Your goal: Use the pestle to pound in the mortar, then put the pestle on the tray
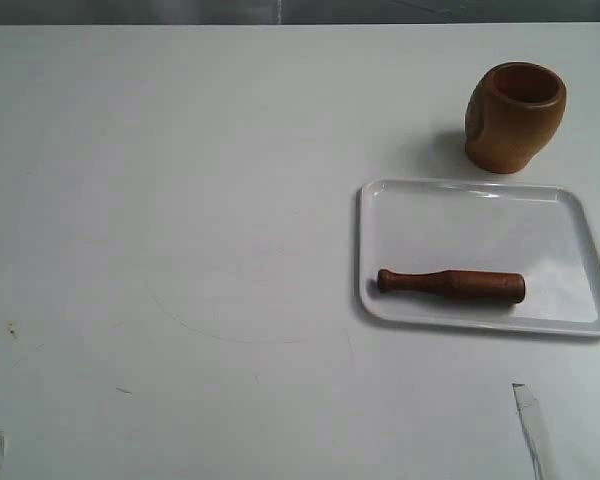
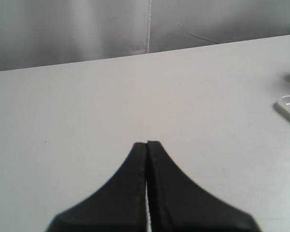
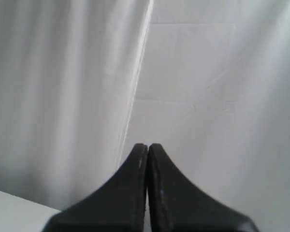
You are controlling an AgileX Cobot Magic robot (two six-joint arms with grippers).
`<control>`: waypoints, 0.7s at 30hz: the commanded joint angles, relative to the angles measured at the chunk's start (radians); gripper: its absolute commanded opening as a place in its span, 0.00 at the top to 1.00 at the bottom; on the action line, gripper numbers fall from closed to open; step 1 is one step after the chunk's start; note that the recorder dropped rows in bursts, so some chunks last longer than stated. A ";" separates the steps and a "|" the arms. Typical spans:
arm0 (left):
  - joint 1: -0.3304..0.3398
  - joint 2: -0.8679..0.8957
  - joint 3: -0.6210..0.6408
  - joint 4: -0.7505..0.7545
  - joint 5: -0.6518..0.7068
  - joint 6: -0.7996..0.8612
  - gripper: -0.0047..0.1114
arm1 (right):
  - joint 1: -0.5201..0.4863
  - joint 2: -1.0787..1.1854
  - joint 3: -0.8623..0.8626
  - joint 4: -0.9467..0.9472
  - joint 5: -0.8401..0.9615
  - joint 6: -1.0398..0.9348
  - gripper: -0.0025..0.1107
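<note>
Lying lengthwise inside the tray (image 1: 480, 222) was the pestle (image 1: 452, 284) | mortar (image 1: 515, 117) stood upright just beside the tray | left gripper (image 2: 147, 145) and right gripper (image 3: 148, 146) both pinched together, empty

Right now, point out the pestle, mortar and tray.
pestle (image 1: 452, 284), exterior view, mid-shaft.
mortar (image 1: 510, 135), exterior view, outer wall.
tray (image 1: 460, 225), exterior view, bare floor behind the pestle.

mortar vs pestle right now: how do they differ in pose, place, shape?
Pose: the mortar stands upright, mouth up; the pestle lies on its side. Place: the mortar sits on the table beyond the far rim of the tray; the pestle lies inside the tray. Shape: the mortar is squat and round, the pestle slim and long. Both look wooden, and neither is held.
</note>
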 commanded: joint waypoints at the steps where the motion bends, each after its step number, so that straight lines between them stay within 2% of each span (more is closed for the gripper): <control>1: -0.008 -0.001 0.001 -0.007 -0.003 -0.008 0.96 | 0.002 -0.046 0.131 0.027 -0.034 0.103 0.98; 6: -0.008 -0.001 0.001 -0.007 -0.003 -0.008 0.96 | 0.002 -0.048 0.219 -0.039 -0.078 0.093 0.98; 14: -0.008 -0.001 0.001 -0.007 -0.003 -0.008 0.96 | 0.002 -0.046 0.219 -0.075 0.174 0.208 0.98; 21: -0.008 -0.001 0.001 -0.007 -0.003 -0.008 0.96 | 0.002 -0.046 0.219 -0.054 0.256 0.286 0.98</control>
